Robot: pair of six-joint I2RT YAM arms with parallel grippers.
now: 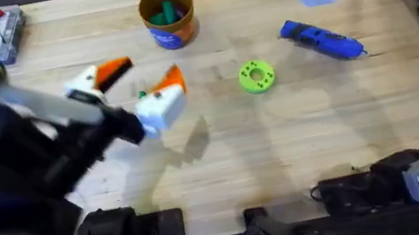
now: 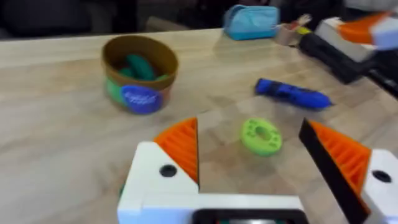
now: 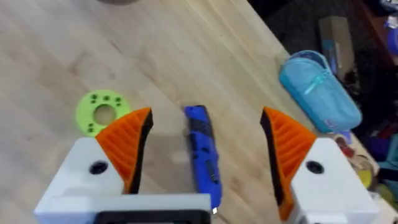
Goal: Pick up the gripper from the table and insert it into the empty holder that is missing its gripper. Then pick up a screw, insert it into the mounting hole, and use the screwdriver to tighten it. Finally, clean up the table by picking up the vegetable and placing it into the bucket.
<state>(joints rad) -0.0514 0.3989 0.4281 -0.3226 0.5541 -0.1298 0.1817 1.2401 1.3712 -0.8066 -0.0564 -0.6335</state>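
While the screwdriver [image 3: 202, 155] is laid flat on the surface [image 3: 124, 50] between the widely spread fingers [image 3: 127, 134] of the right tool [image 3: 206, 121], its long axis is set across their closing line, so the right arm is judged nearer.

Lying flat right of centre: blue screwdriver [image 1: 321, 38], tip toward the right. Upright near the far edge: orange-brown bucket [image 1: 171, 31], green vegetable [image 1: 167, 11] inside.

Matt pale wood table [image 1: 301, 144]
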